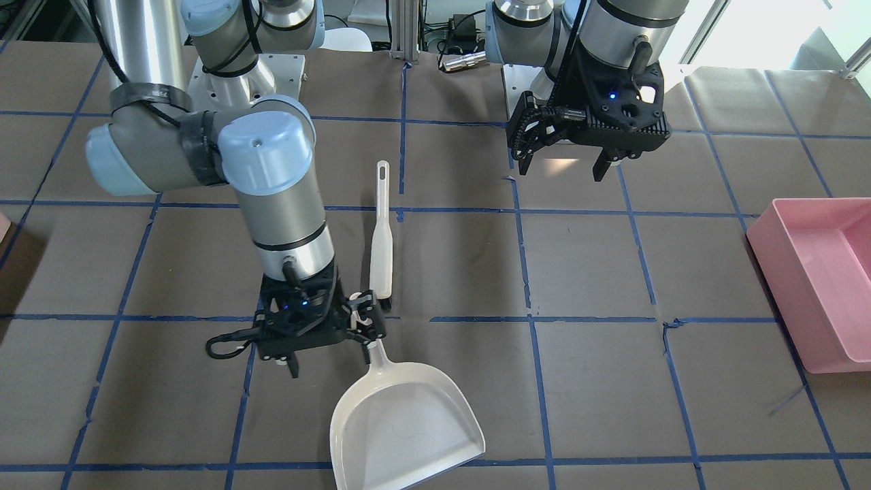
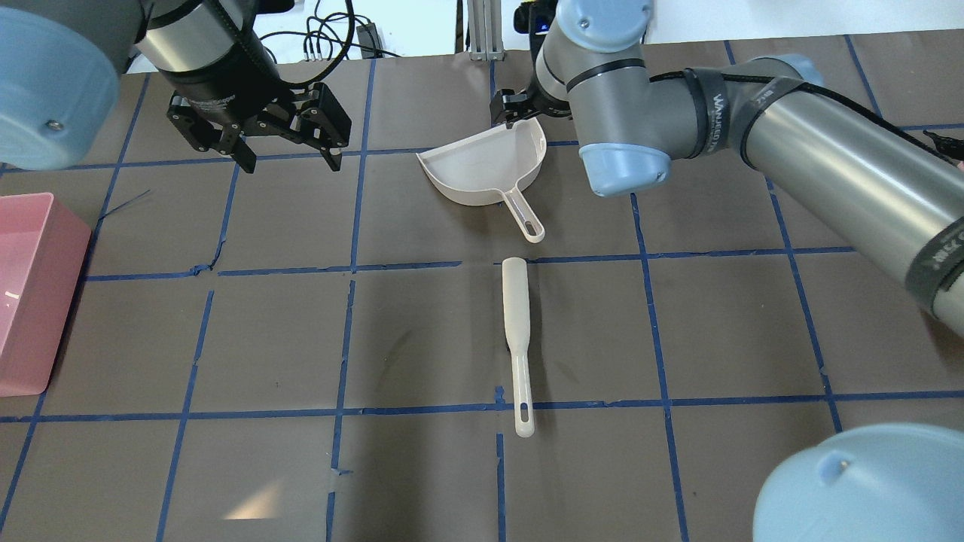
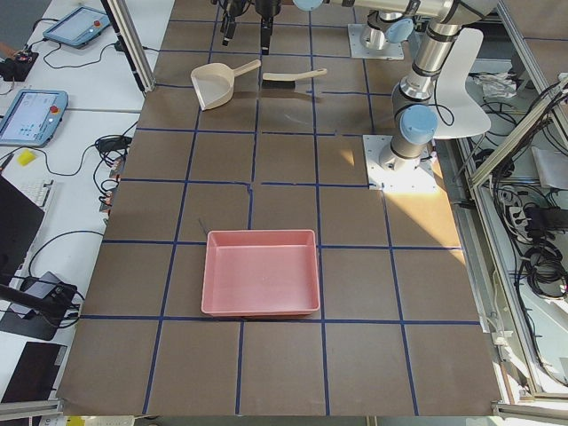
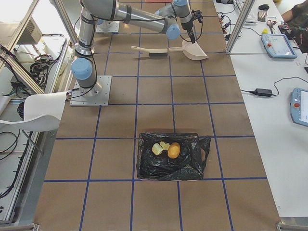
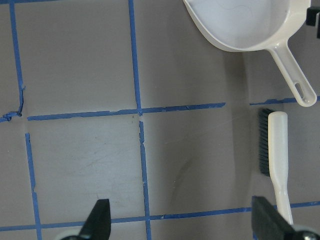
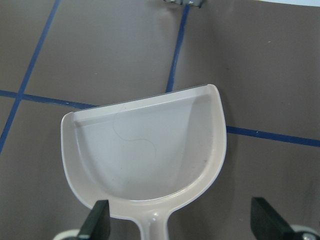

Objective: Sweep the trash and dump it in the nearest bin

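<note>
The trash, a brown lump (image 4: 173,150) and two pale pieces (image 4: 158,149), lies in the bin, which is lined with a black bag (image 4: 168,166), far out on my right side. Only a pale corner of the bin (image 1: 3,230) shows in the front view. A white dustpan (image 2: 482,165) lies empty on the table, with a white brush (image 2: 517,331) beside its handle. My right gripper (image 6: 182,225) is open high above the dustpan (image 6: 145,155). My left gripper (image 2: 288,158) is open and empty, hovering off to the left of the dustpan.
A large pink tub (image 2: 30,286) stands empty at the table's left end. Brown paper with blue tape lines (image 2: 422,265) covers the table. Cables and a metal post (image 2: 482,30) are at the far edge.
</note>
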Robot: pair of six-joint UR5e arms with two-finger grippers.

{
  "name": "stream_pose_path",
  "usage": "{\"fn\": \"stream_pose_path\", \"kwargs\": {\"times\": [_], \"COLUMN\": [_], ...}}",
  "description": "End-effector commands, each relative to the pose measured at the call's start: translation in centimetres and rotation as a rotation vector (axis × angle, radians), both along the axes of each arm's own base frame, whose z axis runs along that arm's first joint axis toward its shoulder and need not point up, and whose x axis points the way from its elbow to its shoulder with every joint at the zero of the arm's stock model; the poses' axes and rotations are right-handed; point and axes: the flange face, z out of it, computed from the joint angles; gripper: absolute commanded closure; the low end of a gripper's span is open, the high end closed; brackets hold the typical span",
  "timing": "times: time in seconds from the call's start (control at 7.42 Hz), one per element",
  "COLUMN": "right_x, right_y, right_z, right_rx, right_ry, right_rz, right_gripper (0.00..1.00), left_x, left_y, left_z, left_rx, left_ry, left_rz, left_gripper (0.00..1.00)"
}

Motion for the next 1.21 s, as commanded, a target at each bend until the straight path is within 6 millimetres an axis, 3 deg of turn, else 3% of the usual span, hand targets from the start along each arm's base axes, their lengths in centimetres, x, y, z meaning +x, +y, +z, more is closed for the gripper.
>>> {"fn": "stream_pose_path", "kwargs": {"times": [0.0,0.4,0.67,0.81,0.94,1.08], "right_x": [-10.6,-23.3,-34.4,-38.9,-41.7,-41.4], "right_y": [-1.8,0.7,3.2,4.1,5.1,5.5], "right_z": [2.3,7.7,7.6,7.0,6.4,6.3], "right_rx": [0.014,0.085,0.202,0.220,0.256,0.287], "right_ry": [0.020,0.054,0.067,0.071,0.058,0.042], "right_rz": [-0.122,-0.232,-0.292,-0.303,-0.331,-0.325], "right_gripper": [0.00,0.00,0.00,0.00,0.00,0.00], "left_x": [0.0,0.0,0.1,0.1,0.2,0.3], "left_y": [0.0,0.0,0.0,0.0,0.0,-0.1], "left_z": [-0.1,0.0,0.1,0.1,0.1,0.1], "left_rx": [0.001,-0.001,-0.002,-0.003,-0.003,-0.003], "left_ry": [0.000,-0.003,-0.001,-0.003,-0.003,-0.003], "left_rz": [-0.006,-0.006,-0.004,-0.007,-0.004,-0.003], "left_gripper": [0.00,0.00,0.00,0.00,0.00,0.00]}}
